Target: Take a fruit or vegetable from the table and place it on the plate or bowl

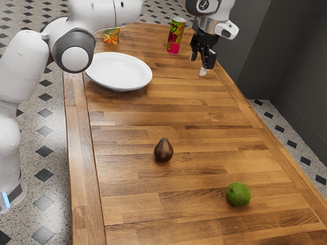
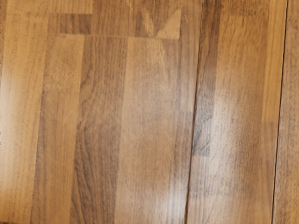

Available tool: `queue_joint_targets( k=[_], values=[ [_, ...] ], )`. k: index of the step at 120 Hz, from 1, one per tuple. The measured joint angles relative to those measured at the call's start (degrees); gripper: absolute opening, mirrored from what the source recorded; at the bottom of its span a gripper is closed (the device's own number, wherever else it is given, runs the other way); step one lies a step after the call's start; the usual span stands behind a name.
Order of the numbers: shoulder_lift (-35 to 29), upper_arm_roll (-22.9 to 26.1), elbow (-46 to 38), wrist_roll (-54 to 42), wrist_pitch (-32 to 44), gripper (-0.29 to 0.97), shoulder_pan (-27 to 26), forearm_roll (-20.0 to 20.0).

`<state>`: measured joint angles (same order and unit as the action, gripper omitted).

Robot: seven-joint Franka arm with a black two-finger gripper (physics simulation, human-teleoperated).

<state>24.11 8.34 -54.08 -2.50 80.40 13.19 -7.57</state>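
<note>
Sitting near the middle of the wooden plank counter (image 1: 204, 122), the dark brown pear-shaped fruit (image 1: 163, 150) is the piece I would go for. It rests upright and untouched, well apart from everything else. A round green lime (image 1: 238, 194) lies nearer the camera, toward the exterior view's right. The shallow white plate (image 1: 118, 71) stands bare at the far end, toward the exterior view's left.

I judge the task to be at its start: nothing is lifted, and the reach toward a fruit is the step in hand. The next move calls for carrying the hand (image 1: 204, 69) back across the counter and lowering it over the brown fruit.

It hangs pointing down above the counter's far edge, just beside a tall pink and green drinks can (image 1: 176, 35), with bare planks (image 2: 149, 112) under the wrist camera. It has hold of nothing; how far open it stands I cannot tell.
</note>
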Motion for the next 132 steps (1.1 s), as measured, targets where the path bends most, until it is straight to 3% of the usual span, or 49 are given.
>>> queue_joint_targets(
  k=[78, 103, 132],
  values=[
    [-0.31, 0.79, -0.02, 0.4, 2.47, 0.68, -0.16, 0.12],
    [1.04, 7.39, -0.06, 8.39, 4.64, 0.68, -0.56, 1.38],
    [5.5, 8.38, -0.04, 19.71, 10.71, 0.68, -7.84, 5.6]
  ],
)
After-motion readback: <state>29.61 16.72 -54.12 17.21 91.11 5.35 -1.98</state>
